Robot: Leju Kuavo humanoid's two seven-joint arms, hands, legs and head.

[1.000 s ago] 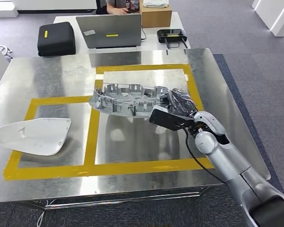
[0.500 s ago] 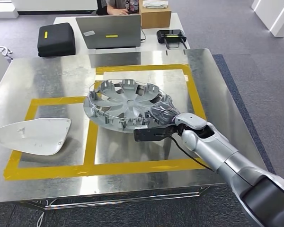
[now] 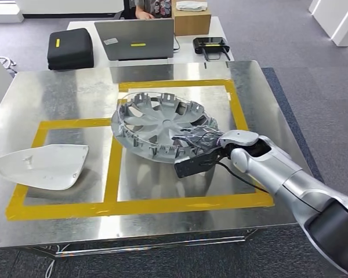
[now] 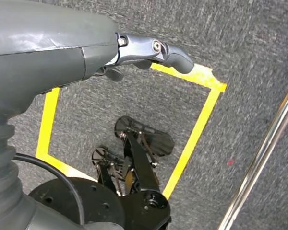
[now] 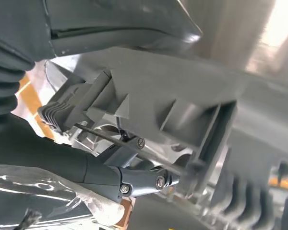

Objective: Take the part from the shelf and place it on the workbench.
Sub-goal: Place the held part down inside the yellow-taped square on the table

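While tilted above the workbench (image 3: 54,92), wheel cover (image 3: 156,124) rim in right hand (image 3: 198,147) fingers (image 5: 142,181).

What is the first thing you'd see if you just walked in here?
The big grey wheel cover, gripped at its rim by the robot's right hand and tilted above the yellow-taped shiny metal workbench. Next, the white curved panel lying flat at the workbench's left side.

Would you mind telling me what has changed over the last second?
The right robot hand has turned the grey wheel cover from nearly edge-on to show its spoked inside, keeping hold of its rim. The white panel and workbench stayed put.
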